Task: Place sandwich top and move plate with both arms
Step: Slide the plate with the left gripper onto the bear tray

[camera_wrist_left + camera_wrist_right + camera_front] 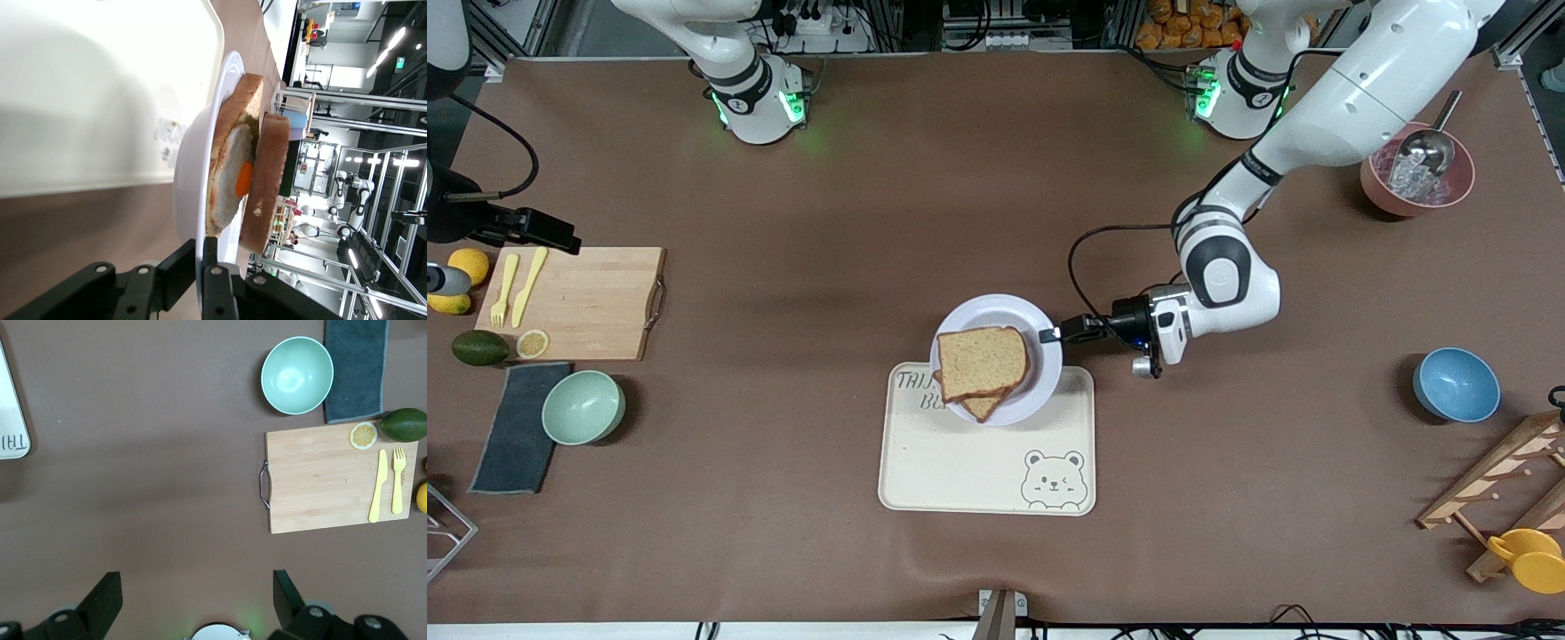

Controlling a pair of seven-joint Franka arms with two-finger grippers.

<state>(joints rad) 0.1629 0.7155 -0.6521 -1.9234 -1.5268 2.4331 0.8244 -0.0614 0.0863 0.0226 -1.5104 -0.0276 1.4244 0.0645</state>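
Note:
The sandwich top (pixel 983 360), a plain tan slice, lies on a darker toast slice on the pale round plate (pixel 996 311). The plate overlaps the edge of the cream bear-print tray (pixel 978 462) that lies farthest from the front camera. My left gripper (pixel 1052 335) is shut on the plate's rim at the side toward the left arm's end. In the left wrist view the fingers (pixel 217 267) pinch the rim of the plate (pixel 200 153), and an egg shows under the sandwich top (pixel 270 180). My right gripper (pixel 198 600) hangs open high over bare table near the cutting board, holding nothing.
A cutting board (pixel 574 302) with yellow cutlery, a mint bowl (pixel 583 406) and a grey cloth (pixel 516 427) sit toward the right arm's end. A blue bowl (pixel 1456 384), a pink bowl of ice (pixel 1416 178) and a wooden rack (pixel 1503 480) sit toward the left arm's end.

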